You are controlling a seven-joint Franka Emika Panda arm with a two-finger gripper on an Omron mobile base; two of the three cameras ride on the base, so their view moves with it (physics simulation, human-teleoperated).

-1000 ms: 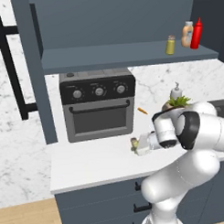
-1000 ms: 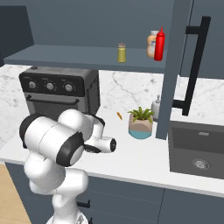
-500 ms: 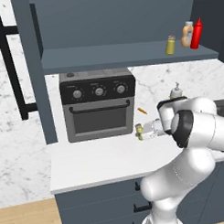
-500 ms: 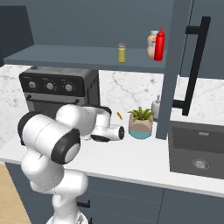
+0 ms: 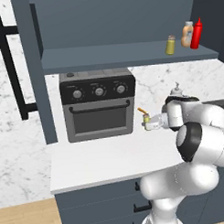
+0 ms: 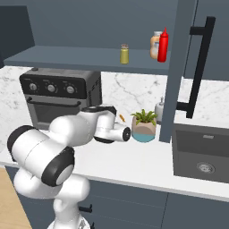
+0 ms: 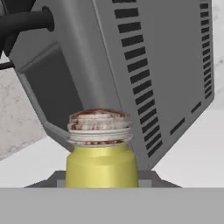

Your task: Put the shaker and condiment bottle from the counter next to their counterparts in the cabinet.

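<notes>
While the shaker (image 7: 101, 164) is pinched between the jaws, it is carried above the surface (image 5: 102, 162)

Since a second ago the gripper (image 5: 147, 122) has been raised and brought beside the toaster oven (image 5: 98, 103), so the lift is judged done and the climb to the cabinet (image 5: 130, 56) remains. On the shelf the twin shaker (image 5: 170, 45) is seen near the tan-orange bottle (image 5: 188, 34) and the condiment bottle (image 5: 196, 33), the latter apparently already placed. A potted plant (image 6: 144, 125) is passed close by
</notes>
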